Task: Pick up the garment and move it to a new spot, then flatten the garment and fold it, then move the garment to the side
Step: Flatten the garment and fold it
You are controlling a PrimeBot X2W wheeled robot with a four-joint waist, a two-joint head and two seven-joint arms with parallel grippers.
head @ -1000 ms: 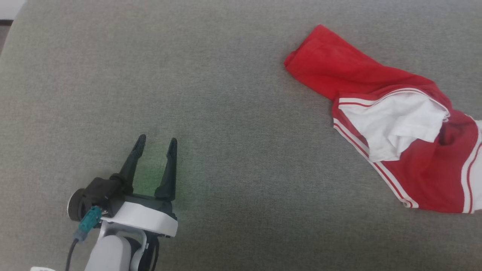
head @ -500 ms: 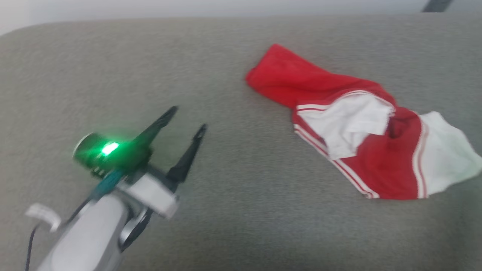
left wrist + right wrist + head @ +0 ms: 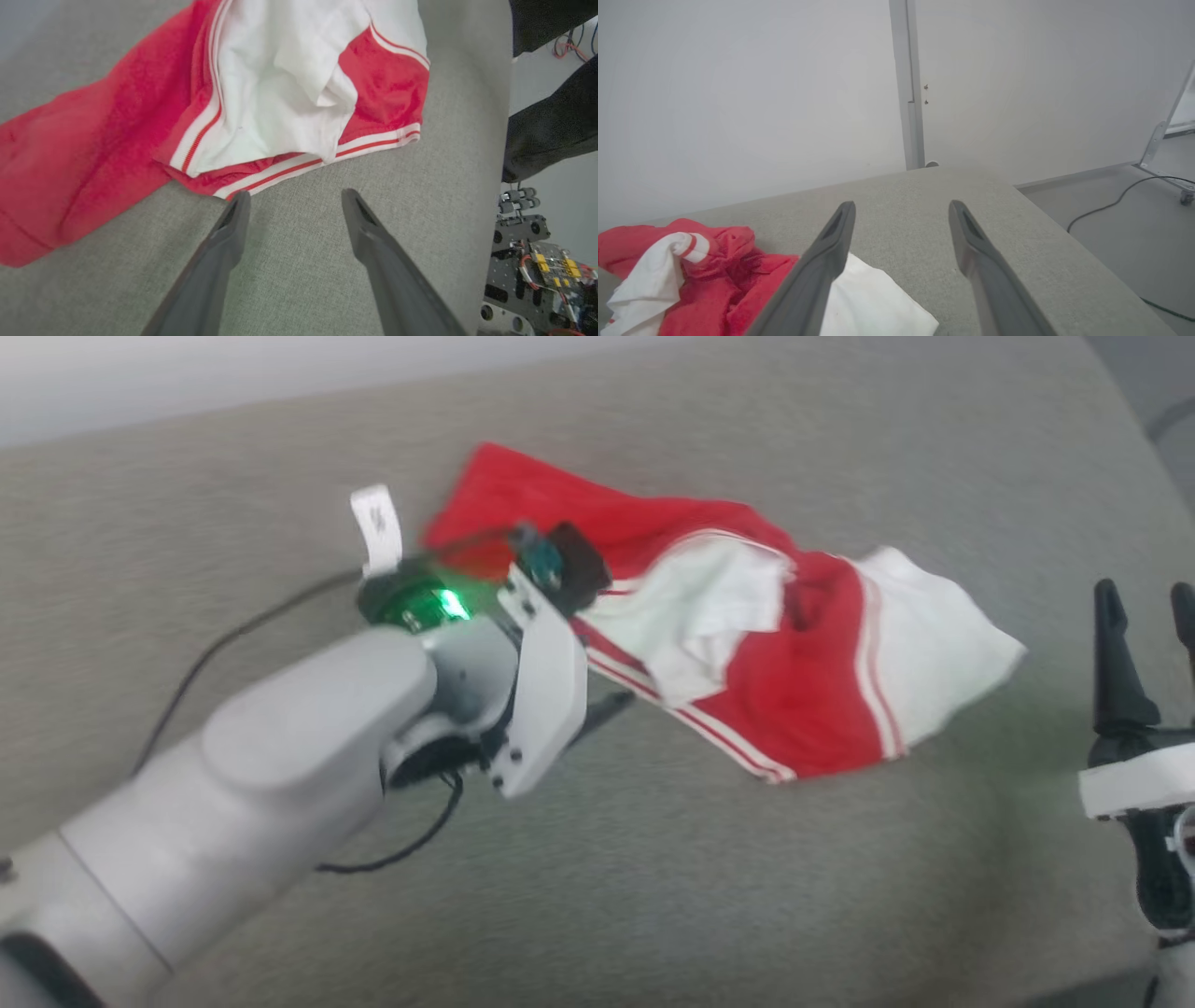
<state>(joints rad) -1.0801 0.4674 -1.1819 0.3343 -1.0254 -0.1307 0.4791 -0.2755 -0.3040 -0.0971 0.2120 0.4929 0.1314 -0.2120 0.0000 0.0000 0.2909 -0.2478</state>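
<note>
Head view shows the garment [image 3: 775, 691] lying crumpled on the grey fabric surface [image 3: 653, 896], towards its far side, with red parts, white panels and striped trim. The left gripper [image 3: 294, 196] is just beside the near striped edge of the garment. In the left wrist view its two fingers stand wide apart with nothing between them. One tip is right at the trim, but one cannot tell if it touches. The right gripper [image 3: 901, 205] is to the right of the garment, apart from its white corner, also spread wide and empty. A green light [image 3: 434, 607] glows on the left wrist.
</note>
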